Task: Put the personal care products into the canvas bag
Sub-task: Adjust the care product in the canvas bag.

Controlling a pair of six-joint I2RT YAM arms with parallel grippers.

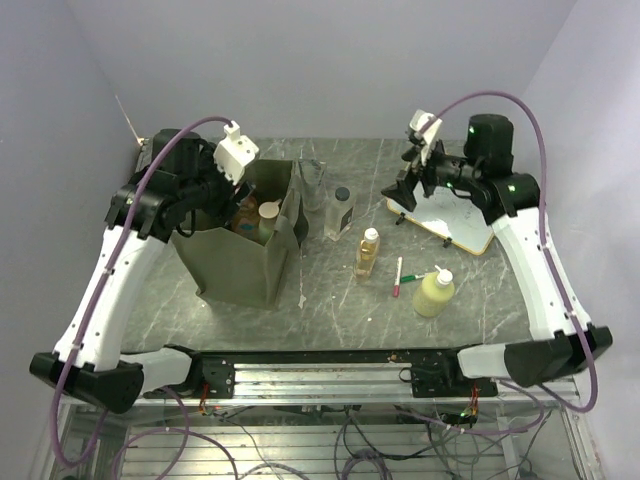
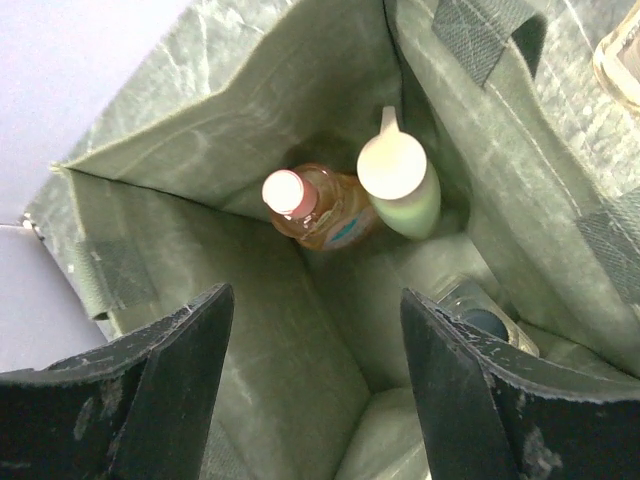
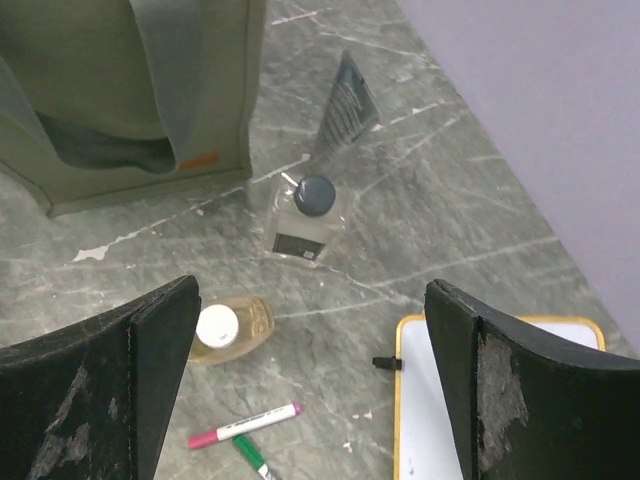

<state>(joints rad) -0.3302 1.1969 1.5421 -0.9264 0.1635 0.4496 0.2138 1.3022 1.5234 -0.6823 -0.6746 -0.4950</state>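
Observation:
The olive canvas bag (image 1: 240, 262) stands upright at the left with its mouth wide. My left gripper (image 1: 225, 195) hovers over that mouth, open (image 2: 315, 295), nothing between its fingers. Inside the bag stand an orange bottle (image 2: 325, 210) and a pale green bottle with a beige cap (image 2: 400, 185); a clear dark-capped bottle (image 2: 482, 318) lies lower right. On the table stand a clear tube (image 1: 312, 185), a clear dark-capped bottle (image 1: 340, 212), an amber bottle (image 1: 367, 252) and a pale yellow bottle (image 1: 435, 292). My right gripper (image 1: 402, 195) hangs open (image 3: 312, 290) above the table, between the amber bottle (image 3: 230, 330) and the whiteboard.
A wooden-framed whiteboard (image 1: 455, 225) lies at the back right, under the right arm. Red (image 1: 398, 275) and green (image 1: 420, 275) marker pens lie between the amber and yellow bottles. Grey walls close in the table on three sides.

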